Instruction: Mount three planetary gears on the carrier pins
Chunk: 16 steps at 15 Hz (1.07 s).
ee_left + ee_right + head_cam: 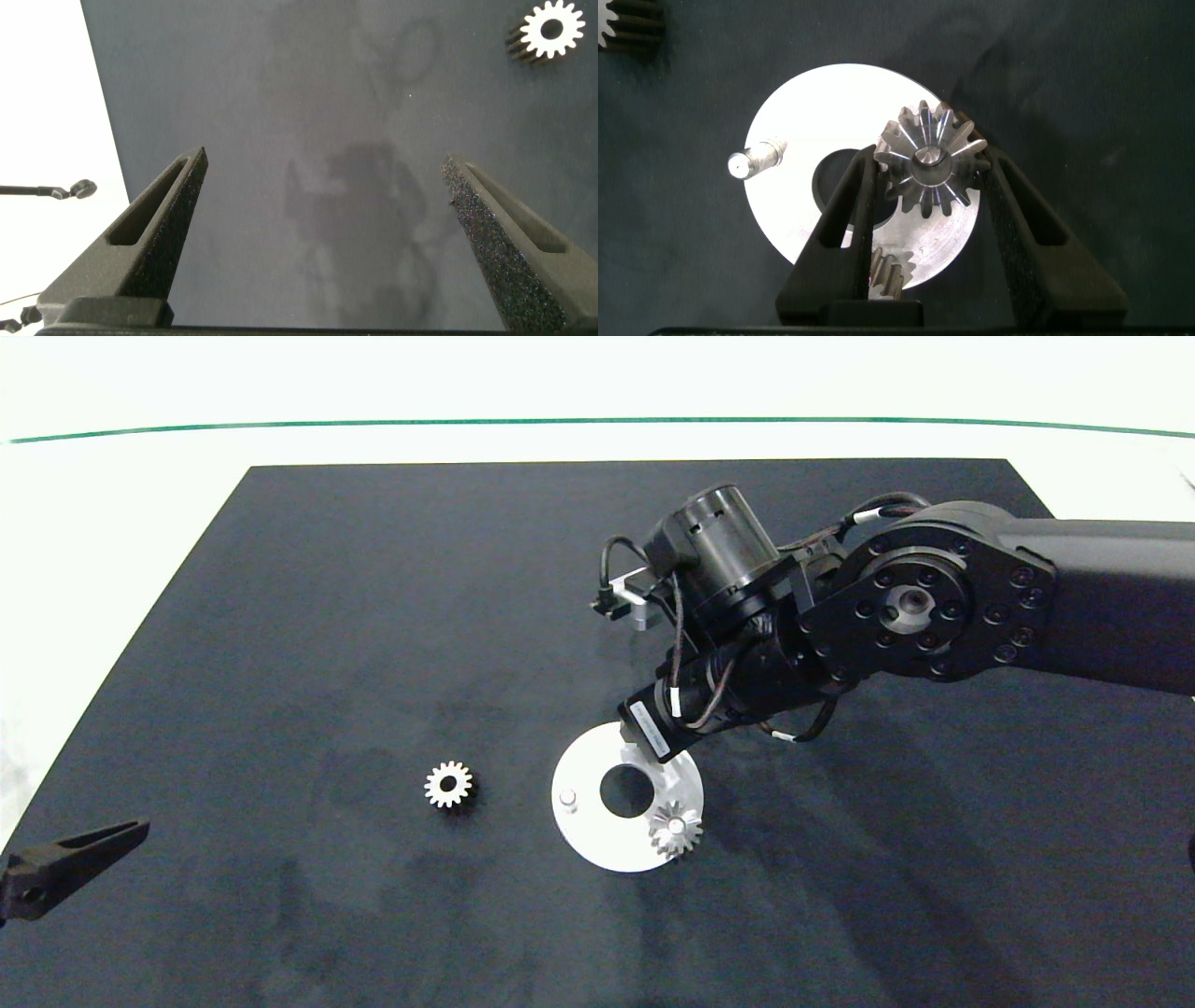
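The white disc lies on the black mat. One planetary gear sits on a carrier pin at the disc's near right. A bare pin stands at its left. My right gripper hangs over the disc's far right. It is shut on a second gear, with a pin end showing in the bore. The head view hides that gear. A third gear lies loose left of the disc. My left gripper is open at the near left.
The black mat covers most of the white table, which shows along its left and far sides. A thin green line runs across the far table. The right arm's elbow reaches over the mat's right half.
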Available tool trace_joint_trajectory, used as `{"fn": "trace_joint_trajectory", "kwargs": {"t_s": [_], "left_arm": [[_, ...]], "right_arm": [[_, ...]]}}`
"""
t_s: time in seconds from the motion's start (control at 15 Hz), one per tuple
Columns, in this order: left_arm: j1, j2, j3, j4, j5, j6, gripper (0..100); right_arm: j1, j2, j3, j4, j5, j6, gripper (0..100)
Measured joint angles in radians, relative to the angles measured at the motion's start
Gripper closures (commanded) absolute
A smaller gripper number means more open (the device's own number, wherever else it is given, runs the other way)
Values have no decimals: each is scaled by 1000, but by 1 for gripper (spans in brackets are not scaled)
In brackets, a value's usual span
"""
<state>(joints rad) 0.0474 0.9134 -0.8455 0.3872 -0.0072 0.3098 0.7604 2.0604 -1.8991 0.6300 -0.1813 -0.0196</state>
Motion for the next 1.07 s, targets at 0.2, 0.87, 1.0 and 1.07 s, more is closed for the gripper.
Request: {"fn": "trace_joint_trajectory", "kwargs": {"t_s": [0.2, 0.87, 1.0, 1.07], "left_arm": [[0, 0, 0, 0, 0, 0, 0], [-26, -5, 7, -7, -15, 2, 0], [-34, -3, 10, -36, -65, 1, 0], [-51, 0, 18, -49, -74, 0, 0]], "right_arm": [[1, 6, -2, 0, -2, -4, 0], [2, -2, -2, 3, -10, -1, 0], [-1, -51, 13, 6, -28, 0, 0], [-5, -89, 27, 6, -37, -1, 0]]}}
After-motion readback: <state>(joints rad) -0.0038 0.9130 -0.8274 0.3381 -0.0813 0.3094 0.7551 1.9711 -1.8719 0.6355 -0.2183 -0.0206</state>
